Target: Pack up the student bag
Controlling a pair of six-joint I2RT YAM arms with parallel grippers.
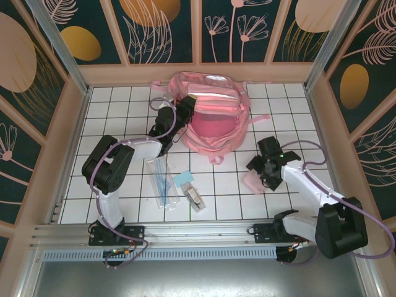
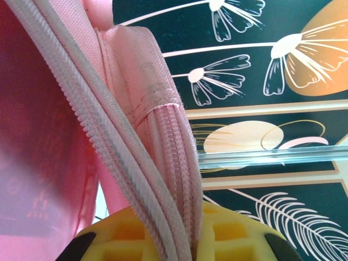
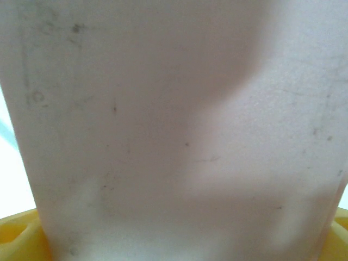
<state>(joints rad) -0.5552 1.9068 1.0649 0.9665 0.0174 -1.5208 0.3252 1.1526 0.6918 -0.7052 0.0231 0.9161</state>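
At the backpack's [image 1: 213,117] mouth, my left gripper [image 1: 184,105] pinches the zipper edge [image 2: 136,163], likely holding it open. My right gripper [image 1: 267,168] straddles the pouch [image 1: 252,184]; I can't tell if it grips.

White grid-tiled table top [image 1: 117,108] boxed by dark teal wall panels [image 1: 167,37] w/ peach floral print & alu posts [image 1: 55,43].

The right gripper [image 1: 266,175] covers part of a pink item [image 1: 252,184], blurred and cut off in the right wrist view; the bag [image 1: 213,120] hides the tips of the left gripper [image 1: 184,105]; the object [image 1: 195,198] beside the clear case [image 1: 162,180] is too small to identify.
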